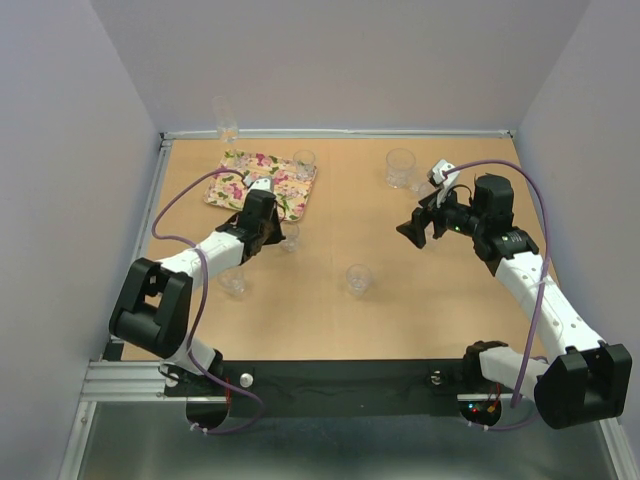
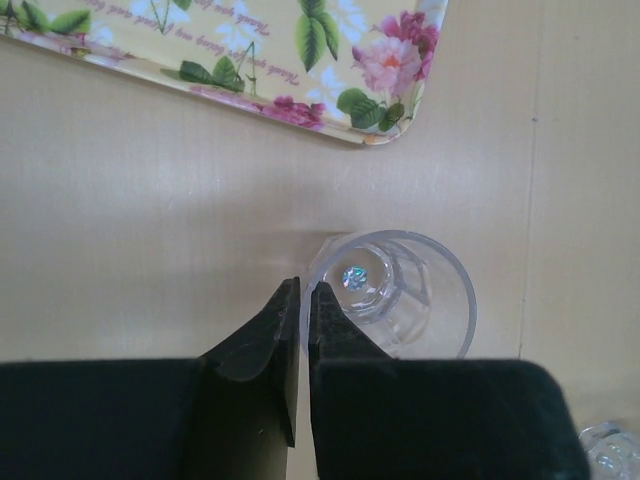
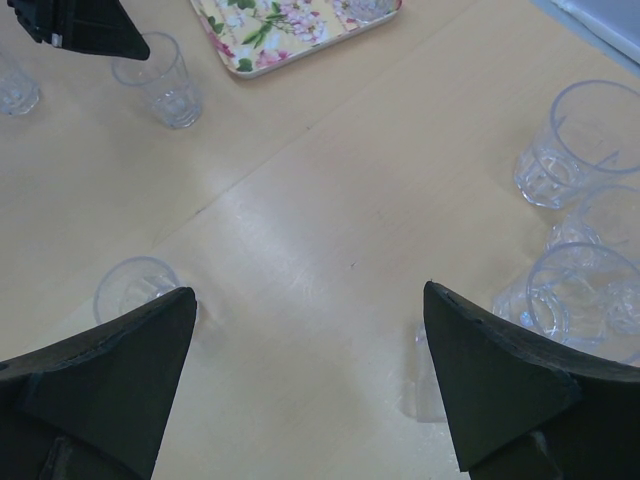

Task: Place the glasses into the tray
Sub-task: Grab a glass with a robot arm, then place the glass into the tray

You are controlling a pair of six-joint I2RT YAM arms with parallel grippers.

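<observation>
The glasses (image 1: 358,279) are small, clear, colourless tumblers with thin smooth walls and thick, faceted bases, slightly unequal in height. All but one, which lies on its side, stand upright, and they are scattered over the smooth tan table (image 1: 450,300). One of them, the tray glass (image 1: 304,163), stands inside the tray (image 1: 240,182) at its far right corner. The others are on the table: a cluster close to the right gripper (image 3: 309,292), two apart nearer the arm bases, and a taller one at the back edge just beside the tray.

The tray is flat and rectangular with rounded corners and a low raised rim. Its glossy cream-yellow surface is printed with pink flowers and green leaves.

The left gripper (image 2: 303,288) has matte black, wedge-shaped fingers that stand almost together, pinching the wall of the corner glass (image 2: 420,300), one tip inside its mouth and one outside. That glass sits on the table just off the tray's rounded corner, not touching it. The right gripper's fingers are spread wide over the table, grasping nothing.
</observation>
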